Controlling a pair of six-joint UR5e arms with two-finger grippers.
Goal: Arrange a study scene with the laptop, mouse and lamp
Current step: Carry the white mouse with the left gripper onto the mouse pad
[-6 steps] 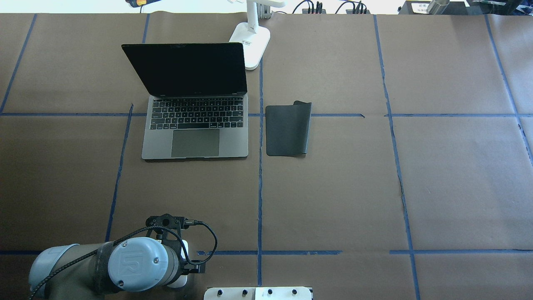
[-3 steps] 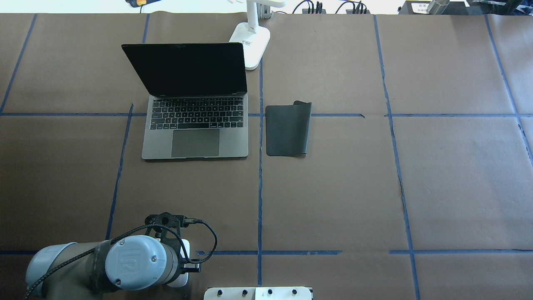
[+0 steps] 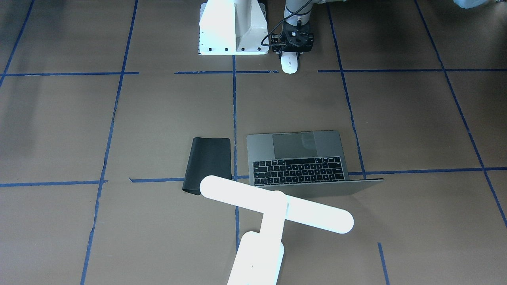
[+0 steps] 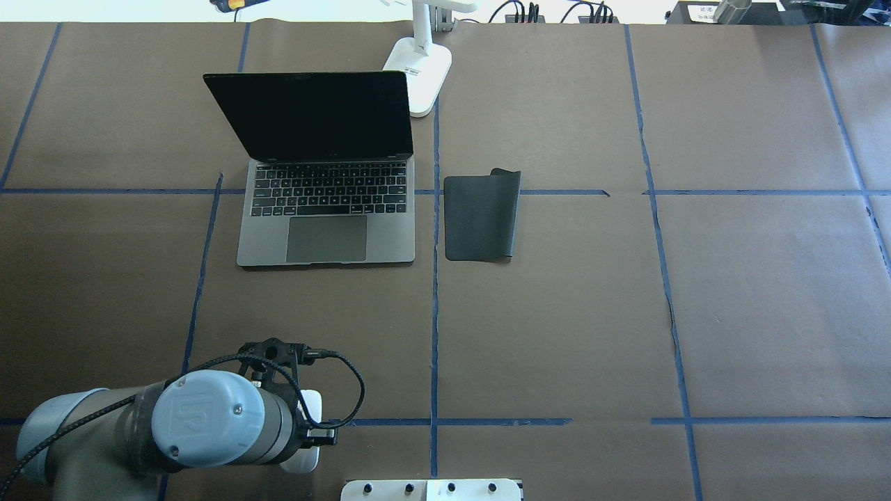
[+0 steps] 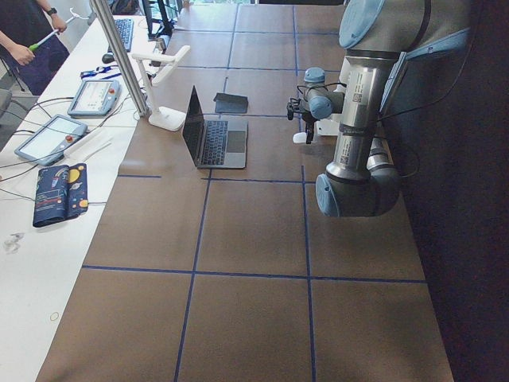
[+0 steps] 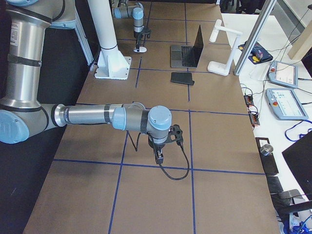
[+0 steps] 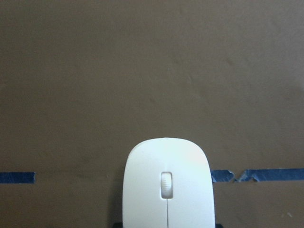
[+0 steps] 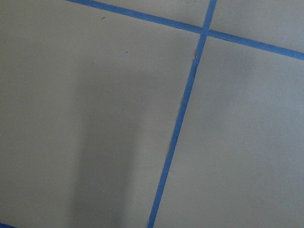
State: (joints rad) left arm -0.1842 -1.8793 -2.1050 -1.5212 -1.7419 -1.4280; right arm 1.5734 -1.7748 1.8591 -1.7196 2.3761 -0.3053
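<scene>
The mat lies beside the laptop, lamp behind, mouse well apart.

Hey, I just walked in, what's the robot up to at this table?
The left gripper is down at the white mouse near the robot's base; its jaws are closed on it. The laptop sits open mid-table with a black mat beside it, and the lamp stands unlit behind the screen. The mouse is far from the mat. The right gripper hangs over the table off to the side, away from all of it.
</scene>
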